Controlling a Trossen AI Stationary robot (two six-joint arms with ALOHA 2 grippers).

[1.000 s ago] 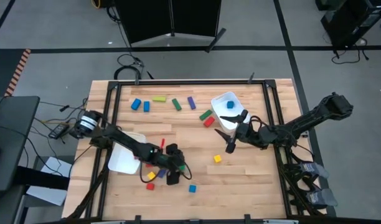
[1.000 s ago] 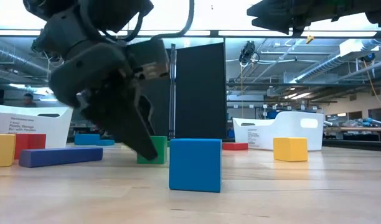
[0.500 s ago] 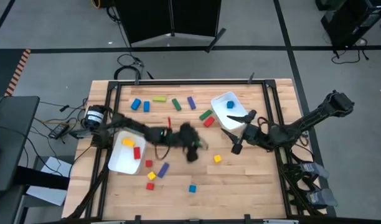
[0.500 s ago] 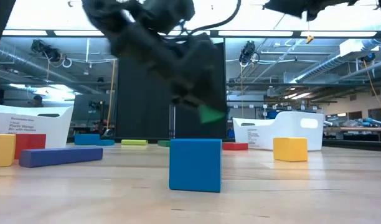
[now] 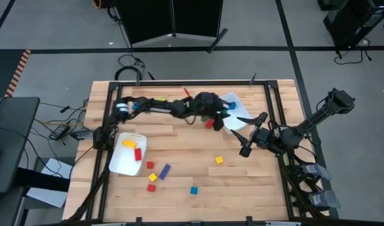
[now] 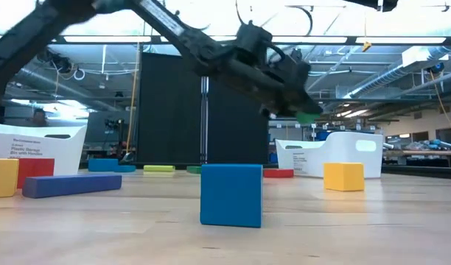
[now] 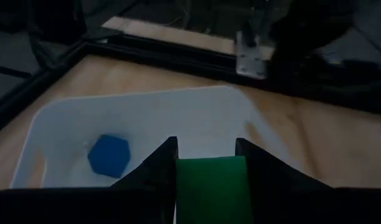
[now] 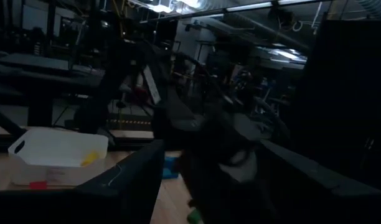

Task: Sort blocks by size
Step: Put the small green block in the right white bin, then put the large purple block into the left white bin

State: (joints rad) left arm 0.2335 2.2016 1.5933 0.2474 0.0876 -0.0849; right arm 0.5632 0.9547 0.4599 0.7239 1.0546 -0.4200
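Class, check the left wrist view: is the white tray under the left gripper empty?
No: a blue block already lies inside the white tray.

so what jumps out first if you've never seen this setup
The left gripper, stretched far across the table, holds a green block over the right-hand white tray, where one blue block lies. In the low view a blue cube fills the foreground.

Dark fingers (image 7: pixel 159 165) flank a green block (image 7: pixel 209 180); 1 blue block (image 7: pixel 108 155) in a white tray (image 7: pixel 53 130).
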